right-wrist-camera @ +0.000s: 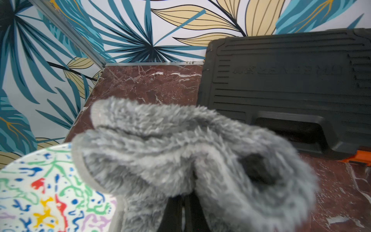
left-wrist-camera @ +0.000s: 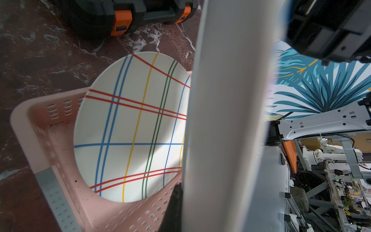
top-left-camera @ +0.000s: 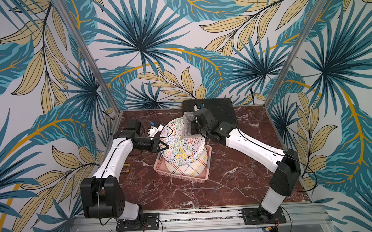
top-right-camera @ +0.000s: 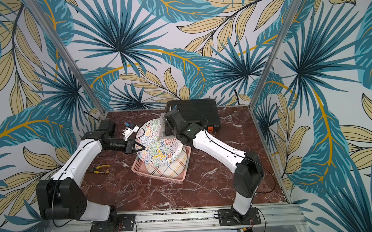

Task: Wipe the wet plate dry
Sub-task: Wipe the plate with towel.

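In both top views the plate (top-left-camera: pixel 182 146) (top-right-camera: pixel 158 149), white with coloured squiggles, hangs tilted over a pink basket. My left gripper (top-left-camera: pixel 165 146) (top-right-camera: pixel 141 147) is shut on its left rim. In the left wrist view the plate (left-wrist-camera: pixel 230 120) runs edge-on as a broad pale band beside one black finger (left-wrist-camera: pixel 174 206). My right gripper (top-left-camera: pixel 192 129) (right-wrist-camera: pixel 185 213) is shut on a grey fluffy cloth (top-left-camera: pixel 187 126) (top-right-camera: pixel 163 128) (right-wrist-camera: pixel 180 160). The cloth lies against the plate's upper right part (right-wrist-camera: pixel 40 190). Wetness on the plate cannot be made out.
A second plate (top-left-camera: pixel 189 170) (left-wrist-camera: pixel 130 128) with coloured crossing lines lies in the pink basket (top-left-camera: pixel 160 167) (left-wrist-camera: pixel 30 124) under the held one. A black tool case (top-left-camera: pixel 217 107) (right-wrist-camera: pixel 291 80) stands at the back wall. Yellow-handled pliers (top-right-camera: pixel 100 169) lie beside the left arm.
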Motion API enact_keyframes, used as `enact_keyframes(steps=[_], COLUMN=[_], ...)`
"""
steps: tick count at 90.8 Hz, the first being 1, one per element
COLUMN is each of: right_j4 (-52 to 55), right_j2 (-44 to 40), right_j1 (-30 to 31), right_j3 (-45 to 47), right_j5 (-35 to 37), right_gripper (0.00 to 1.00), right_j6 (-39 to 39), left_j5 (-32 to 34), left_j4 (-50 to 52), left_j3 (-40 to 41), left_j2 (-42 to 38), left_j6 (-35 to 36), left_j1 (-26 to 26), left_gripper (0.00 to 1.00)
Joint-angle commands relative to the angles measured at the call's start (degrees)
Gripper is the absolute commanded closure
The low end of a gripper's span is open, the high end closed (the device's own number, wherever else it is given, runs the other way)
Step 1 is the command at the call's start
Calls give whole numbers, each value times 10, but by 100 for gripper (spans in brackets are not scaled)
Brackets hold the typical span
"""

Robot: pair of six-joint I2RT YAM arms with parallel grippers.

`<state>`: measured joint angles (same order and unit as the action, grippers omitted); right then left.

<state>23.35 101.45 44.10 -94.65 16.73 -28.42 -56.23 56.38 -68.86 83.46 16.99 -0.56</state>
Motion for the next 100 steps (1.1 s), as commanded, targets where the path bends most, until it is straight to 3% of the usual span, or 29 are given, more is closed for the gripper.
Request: enact_keyframes(steps=[1, 18, 40, 59, 74, 100], right_j4=[4, 13, 9, -33, -33, -21], right_j2=[48, 98, 87, 23, -39, -71], right_j1=[50, 88, 90, 36, -19, -44], right_j3=[-60, -118, -67, 60, 141, 181], right_j5=[-35, -63, -64, -61, -27, -23], right_gripper=[100, 100, 100, 100, 100, 100], right_j6=[32, 21, -6, -72, -74, -64], left_j5=[-76, -73, -72, -73, -75, -74], left_j4=[-12, -14, -19, -19, -17, -20], left_j3=[-4, -3, -2, -2, -3, -1], left_j2=[-24, -24, -24, -26, -26, -36], left_j6=[30, 28, 24, 23, 24, 23], left_j1=[-5, -5, -4, -5, -5, -5], left_gripper=[100, 100, 100, 100, 100, 100])
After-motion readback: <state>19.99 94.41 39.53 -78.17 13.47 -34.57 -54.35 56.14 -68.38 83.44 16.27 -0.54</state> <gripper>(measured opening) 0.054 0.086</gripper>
